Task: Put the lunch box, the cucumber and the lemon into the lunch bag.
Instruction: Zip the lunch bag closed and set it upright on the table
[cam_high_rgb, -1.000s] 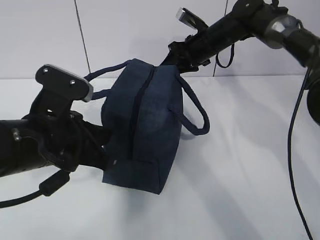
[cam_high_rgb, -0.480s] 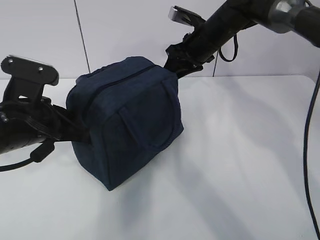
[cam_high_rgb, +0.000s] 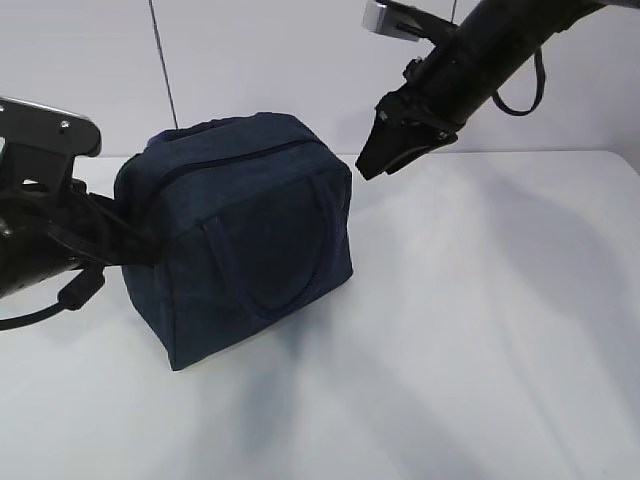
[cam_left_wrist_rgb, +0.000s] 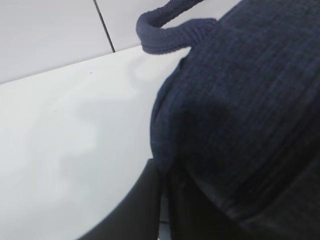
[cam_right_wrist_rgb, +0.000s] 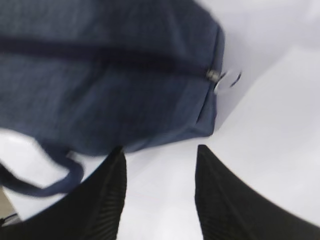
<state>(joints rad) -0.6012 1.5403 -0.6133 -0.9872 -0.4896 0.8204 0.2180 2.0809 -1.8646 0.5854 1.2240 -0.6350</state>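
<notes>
Exterior view, right pincer (cam_high_rgb: 372, 160) just beside lunch bag (cam_high_rgb: 240, 240), apart

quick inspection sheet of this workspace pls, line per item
surface: white table, bare where visible
job's things: lunch bag upright, zipper closed, ring pull at its end; lunch box, cucumber, lemon not seen
clutter: nothing seen
end effectors: left end effector shut, pressed against the bag's side, grip on fabric unclear; right end effector open, empty, above the table beside the bag
cables: black cable loops under left arm; another hangs from right arm
surroundings: pale wall with dark vertical seam
</notes>
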